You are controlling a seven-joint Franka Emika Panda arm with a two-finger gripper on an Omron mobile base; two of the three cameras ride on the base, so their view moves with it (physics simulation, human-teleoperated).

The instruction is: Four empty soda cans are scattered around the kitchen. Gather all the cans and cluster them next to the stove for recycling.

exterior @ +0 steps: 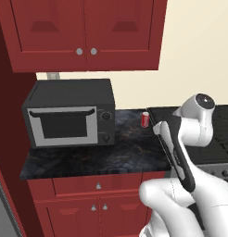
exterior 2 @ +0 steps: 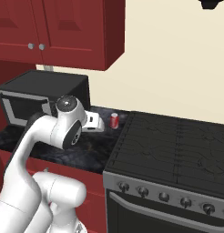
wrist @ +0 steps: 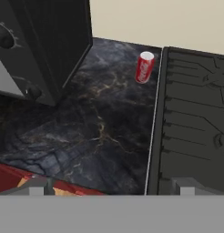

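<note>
A: Where is the small red cylindrical soda can with the silver top [wrist: 144, 67]?

B: In the hand view it stands upright well ahead of the two-finger gripper [wrist: 110, 187], a little to the right of the midline between the fingertips. It sits on the black marbled countertop [wrist: 100, 127], toward the cream back wall [wrist: 177, 20].

A: How does it sit relative to the wide stove with the flat black grated cooktop [wrist: 196, 123]?

B: Just beside its left edge, apart from it by a thin strip of counter. The stove runs along the right side of the gripper's outlook, and the right fingertip is over its near corner.

A: And the gripper itself?

B: Its jaws are spread as wide as they go, with nothing between them. Only counter and the stove's edge lie in the gap.

A: What is on the other side?

B: The boxy black microwave with the silver-framed door [exterior: 69, 118] is to the gripper's left, with the can well clear of it. From the left base view the can [exterior: 144, 119] stands between the microwave and the stove [exterior: 222, 134]; from the right base view the can [exterior 2: 114, 121] is just left of the cooktop [exterior 2: 173, 145], beyond the white arm [exterior 2: 54, 132].
</note>
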